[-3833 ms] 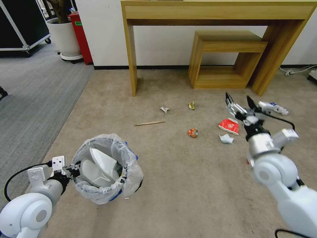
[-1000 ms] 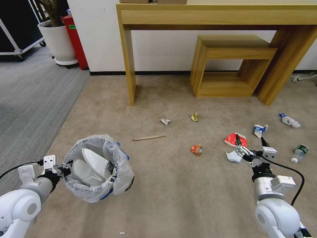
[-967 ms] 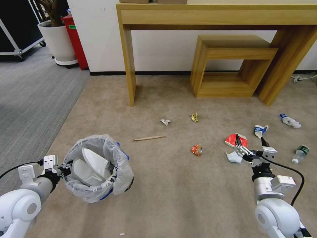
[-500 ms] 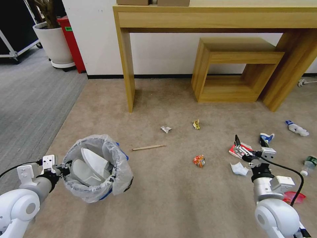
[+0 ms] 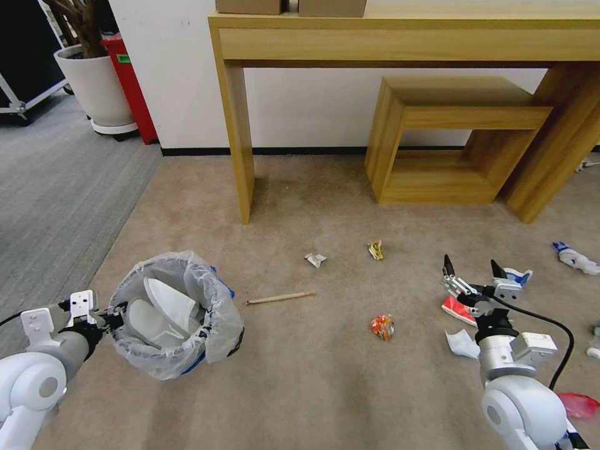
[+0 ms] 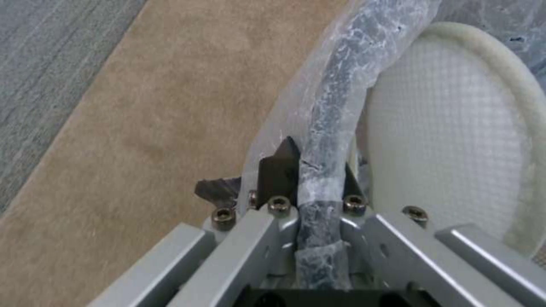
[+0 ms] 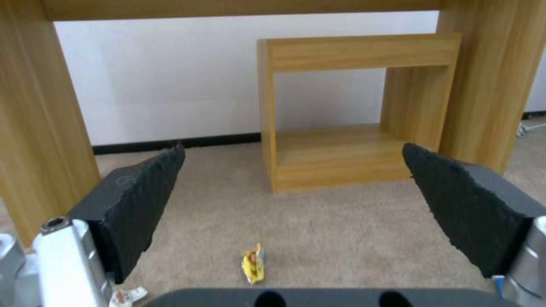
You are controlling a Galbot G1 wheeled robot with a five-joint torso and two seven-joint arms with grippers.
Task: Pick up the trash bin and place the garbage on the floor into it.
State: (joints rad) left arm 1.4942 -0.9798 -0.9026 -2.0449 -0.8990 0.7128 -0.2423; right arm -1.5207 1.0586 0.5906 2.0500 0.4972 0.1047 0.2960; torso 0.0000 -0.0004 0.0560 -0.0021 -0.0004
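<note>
The left gripper [image 6: 310, 187] has its jaws closed tight on the bagged rim of the trash bin [image 5: 172, 315], the plastic liner pinched between them, and a white slipper [image 6: 449, 136] lies just inside the rim. In the head view the left gripper [image 5: 103, 315] holds the bin low at the robot's left, its mouth tipped a little toward the middle of the floor [image 5: 312, 375].

The right gripper [image 5: 478, 275] has its jaws spread wide and empty, hovering above the red-white carton [image 5: 456, 309], with a blue-white wrapper [image 5: 515, 275] just beyond it and a scrap of white paper [image 5: 461, 342] beside the wrist. From the right wrist view the jaws frame the open carpet and a small yellow wrapper [image 7: 253, 266] well ahead.

Compared with half a second ago, the whole head view has slid: the wooden table [image 5: 400, 37] and the litter all sit lower and closer (the camera has moved with the robot, not the rubbish). The carton, which earlier lay under the jaws, now shows farther back by the gripper's base, and the robot seems to be closing in for its next pick.

Still loose on the floor are the wooden stick [image 5: 281, 298], a crumpled red-orange wrapper [image 5: 382, 326], a small white scrap [image 5: 315, 259], and another blue-white wrapper [image 5: 575, 258] far right. Much of the task remains.
</note>
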